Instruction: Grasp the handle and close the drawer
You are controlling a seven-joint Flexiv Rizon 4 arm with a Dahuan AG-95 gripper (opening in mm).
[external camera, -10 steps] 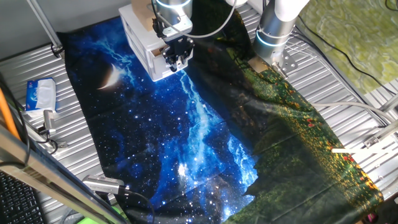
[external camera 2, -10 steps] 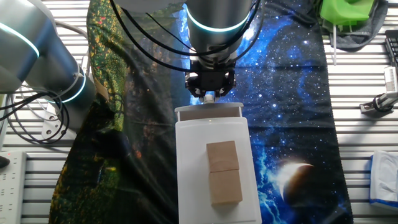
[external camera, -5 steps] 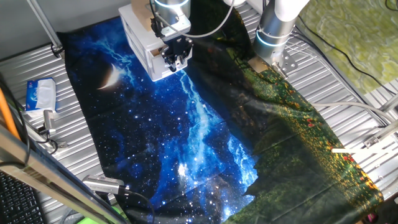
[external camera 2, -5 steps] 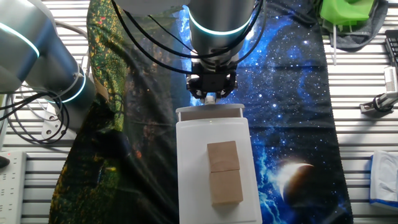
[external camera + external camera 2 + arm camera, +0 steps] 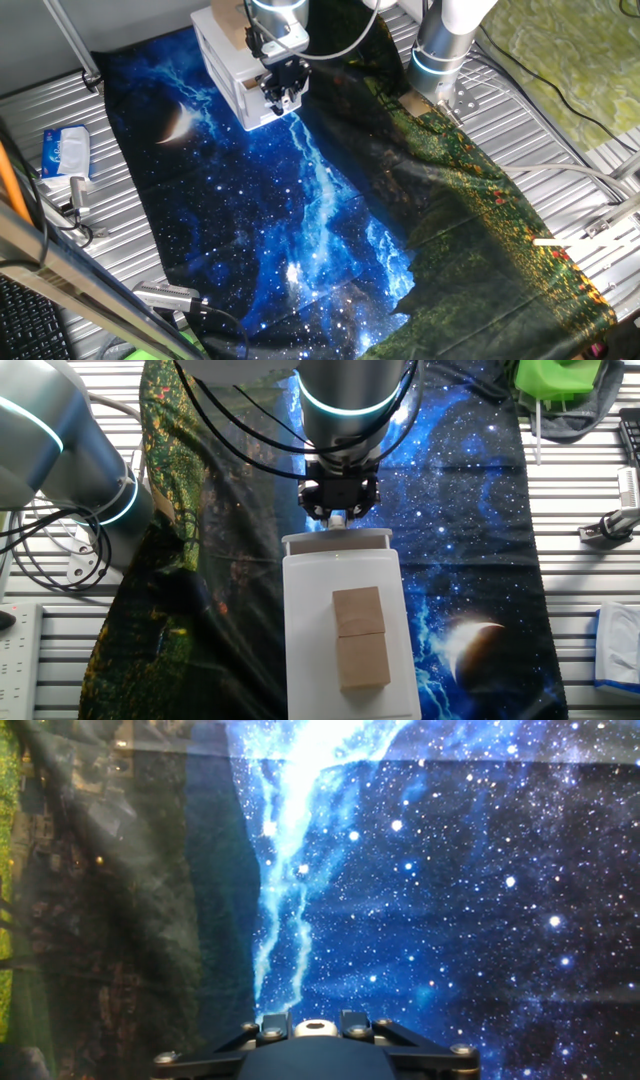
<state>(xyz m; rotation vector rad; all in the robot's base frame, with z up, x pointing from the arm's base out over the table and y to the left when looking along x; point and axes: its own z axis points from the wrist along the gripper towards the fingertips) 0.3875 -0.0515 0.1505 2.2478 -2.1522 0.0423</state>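
The white mini cabinet [image 5: 300, 640] stands on the galaxy cloth and shows in both fixed views [image 5: 222, 60]. Its drawer [image 5: 337, 542] stands slightly out, with a thin tan-brown strip of inner wall showing behind the white front. The small white knob handle [image 5: 337, 519] sits between my fingers. My gripper [image 5: 338, 512] is shut on it, right at the drawer front [image 5: 262, 108]. In the hand view the knob [image 5: 315, 1028] shows between the two fingertips [image 5: 275, 1023] at the bottom edge. The drawer front itself is hidden there.
Two tan blocks [image 5: 360, 635] lie on the cabinet top. The galaxy cloth [image 5: 300, 220] covers the table middle. The arm's base [image 5: 440, 50] stands behind. A blue-white packet [image 5: 65, 150] lies at the left and a green object [image 5: 560, 385] at the near left corner.
The gripper with the knob has edged very slightly toward the cabinet. The drawer gap looks almost the same.
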